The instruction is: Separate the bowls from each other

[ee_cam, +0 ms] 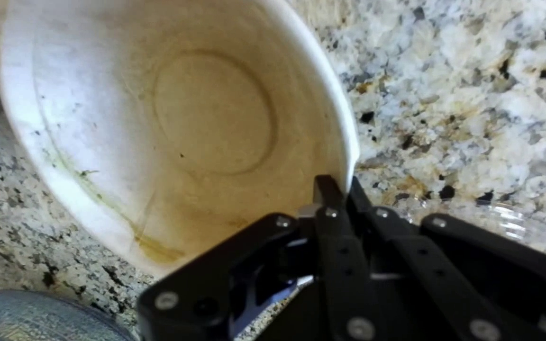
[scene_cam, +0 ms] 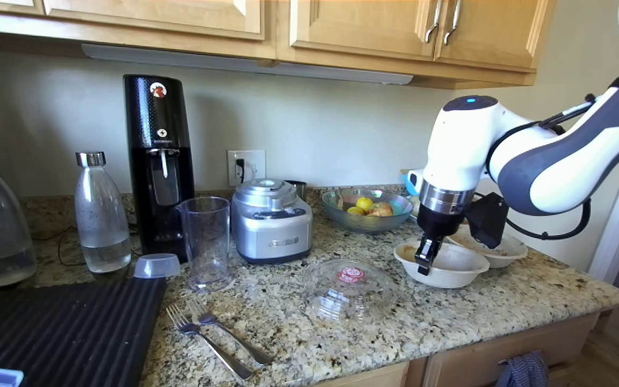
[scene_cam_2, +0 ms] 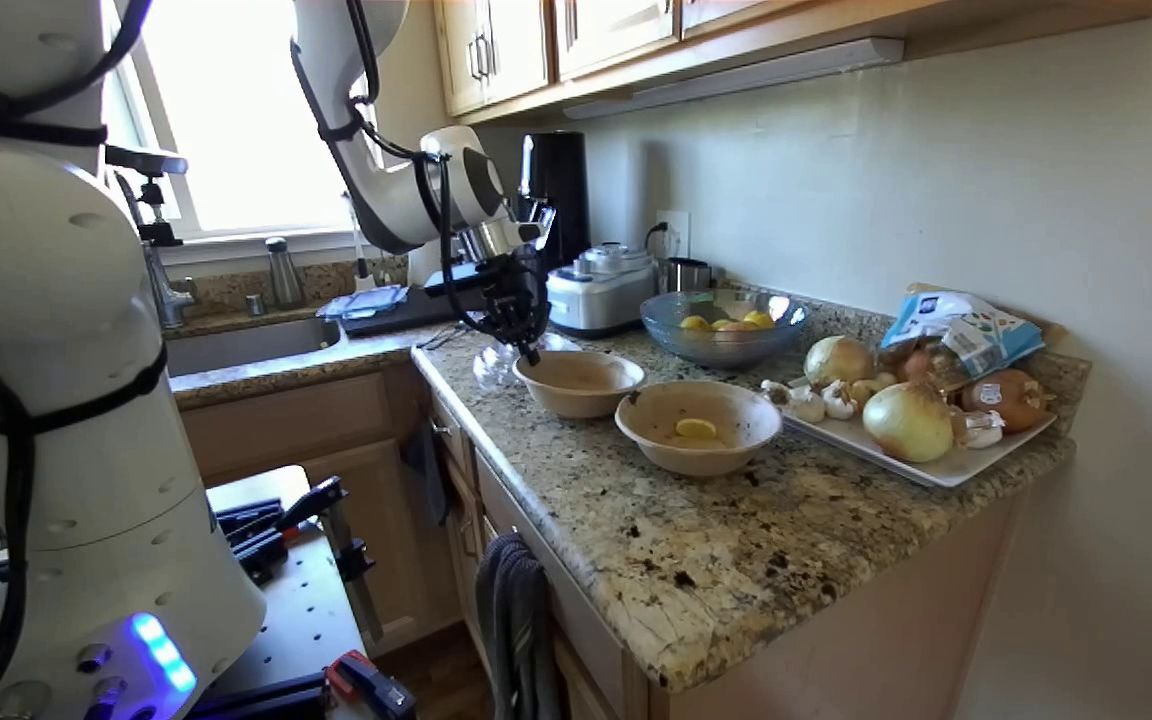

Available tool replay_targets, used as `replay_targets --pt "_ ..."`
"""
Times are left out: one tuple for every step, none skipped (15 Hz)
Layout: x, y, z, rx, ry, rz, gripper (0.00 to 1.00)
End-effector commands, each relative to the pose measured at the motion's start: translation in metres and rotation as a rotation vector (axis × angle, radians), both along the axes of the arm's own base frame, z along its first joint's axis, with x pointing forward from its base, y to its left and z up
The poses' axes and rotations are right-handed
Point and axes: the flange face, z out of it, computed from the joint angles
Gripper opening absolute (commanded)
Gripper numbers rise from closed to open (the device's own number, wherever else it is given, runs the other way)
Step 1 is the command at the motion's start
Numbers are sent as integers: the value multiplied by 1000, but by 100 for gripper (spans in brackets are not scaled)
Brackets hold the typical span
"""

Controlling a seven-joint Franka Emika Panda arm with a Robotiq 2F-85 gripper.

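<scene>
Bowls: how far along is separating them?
Looks done: the held bowl and the other bowl, which has a yellow slice in it, are side by side, not nested. In hand: the jaws are shut on the held bowl's rim. Left: the rims look very close in the wrist view, so probably widening that gap, then releasing.

I grip an upright, stained off-white bowl; a second bowl sits just beside, nearer the counter's end edge.
</scene>
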Motion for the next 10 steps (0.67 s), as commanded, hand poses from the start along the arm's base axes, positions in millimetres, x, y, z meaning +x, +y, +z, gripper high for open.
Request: replay_targets --pt "-2 -6 -4 14 -5 12 31" --pt "-2 -7 0 12 -4 15 34" --pt "-2 -8 5 12 -7 11 39" --pt "-2 -8 10 20 -12 7 46" --pt "-1 -8 15 28 -14 7 52" --pt "-1 -9 22 34 -20 -1 58" --pt "0 -10 29 44 -17 -3 65" --pt "0 -10 36 49 -19 -10 70" --pt "1 -12 44 51 -11 -20 77" --pt "1 -13 51 64 0 -26 84"
